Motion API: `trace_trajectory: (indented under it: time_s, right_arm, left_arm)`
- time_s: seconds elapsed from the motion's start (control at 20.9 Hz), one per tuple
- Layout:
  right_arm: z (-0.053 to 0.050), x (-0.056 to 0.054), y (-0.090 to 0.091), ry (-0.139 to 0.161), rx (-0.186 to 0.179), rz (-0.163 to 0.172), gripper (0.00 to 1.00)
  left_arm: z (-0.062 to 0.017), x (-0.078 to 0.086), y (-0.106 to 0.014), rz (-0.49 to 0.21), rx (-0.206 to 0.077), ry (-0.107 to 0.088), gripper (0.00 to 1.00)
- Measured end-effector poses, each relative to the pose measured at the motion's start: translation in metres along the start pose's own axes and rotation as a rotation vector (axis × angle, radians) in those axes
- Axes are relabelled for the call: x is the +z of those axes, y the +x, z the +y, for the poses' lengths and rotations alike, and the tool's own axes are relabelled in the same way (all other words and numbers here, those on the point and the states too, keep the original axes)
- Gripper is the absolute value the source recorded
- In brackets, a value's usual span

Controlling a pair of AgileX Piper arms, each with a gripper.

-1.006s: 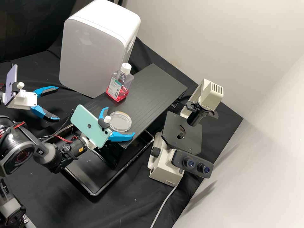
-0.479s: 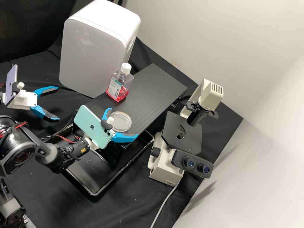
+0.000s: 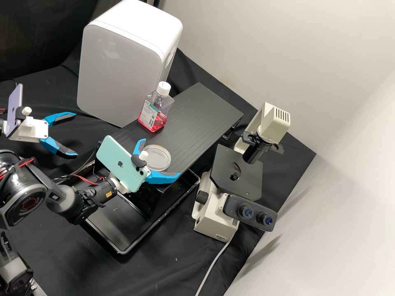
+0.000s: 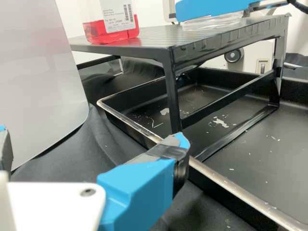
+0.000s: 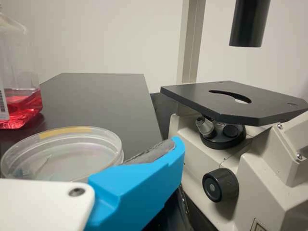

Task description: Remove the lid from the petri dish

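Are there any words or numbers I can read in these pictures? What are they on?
Flask label: a barcode and tiny print, too small to read.
Microscope: a small mark low on its base, too blurred to read.
So no words can be read.

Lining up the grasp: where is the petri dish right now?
In the high view the petri dish sits at the near end of the black shelf, inside the open right gripper; the flask of red liquid stands farther back.
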State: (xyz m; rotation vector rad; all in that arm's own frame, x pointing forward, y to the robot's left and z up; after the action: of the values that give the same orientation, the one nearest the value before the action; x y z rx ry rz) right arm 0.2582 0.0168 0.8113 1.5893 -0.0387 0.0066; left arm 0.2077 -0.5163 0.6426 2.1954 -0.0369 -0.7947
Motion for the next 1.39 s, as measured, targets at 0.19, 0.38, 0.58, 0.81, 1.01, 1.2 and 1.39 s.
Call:
trace_trajectory:
  time_s: [0.19, 0.38, 0.58, 0.81, 1.01, 1.2, 1.39]
  right_arm:
    - [0.0012, -0.0013, 0.0017, 0.000, 0.005, 0.006, 1.00]
    - [0.0013, -0.0015, 0.0019, 0.000, 0.006, 0.006, 1.00]
    - [0.0012, -0.0014, 0.0019, 0.000, 0.005, 0.005, 1.00]
    - [0.0011, -0.0013, 0.0022, 0.000, 0.005, 0.005, 1.00]
    - [0.0005, -0.0007, 0.0042, 0.000, 0.003, 0.003, 1.00]
    - [0.0003, -0.0005, 0.0052, 0.000, 0.002, 0.003, 1.00]
    - [-0.0006, 0.0004, 0.0056, 0.000, 0.000, 0.000, 0.00]
  left_arm:
    - [-0.0003, 0.0000, 0.0001, 0.000, -0.001, 0.000, 1.00]
    - [-0.0003, 0.0000, 0.0001, 0.000, -0.001, 0.000, 1.00]
    - [-0.0003, 0.0000, 0.0001, 0.000, -0.001, 0.000, 1.00]
    - [-0.0003, 0.0000, 0.0001, 0.000, -0.001, 0.000, 1.00]
    - [-0.0003, 0.0000, 0.0001, 0.000, -0.001, 0.000, 1.00]
    - [-0.0003, 0.0000, 0.0001, 0.000, -0.001, 0.000, 1.00]
    - [-0.0003, 0.0000, 0.0001, 0.000, -0.001, 0.000, 1.00]
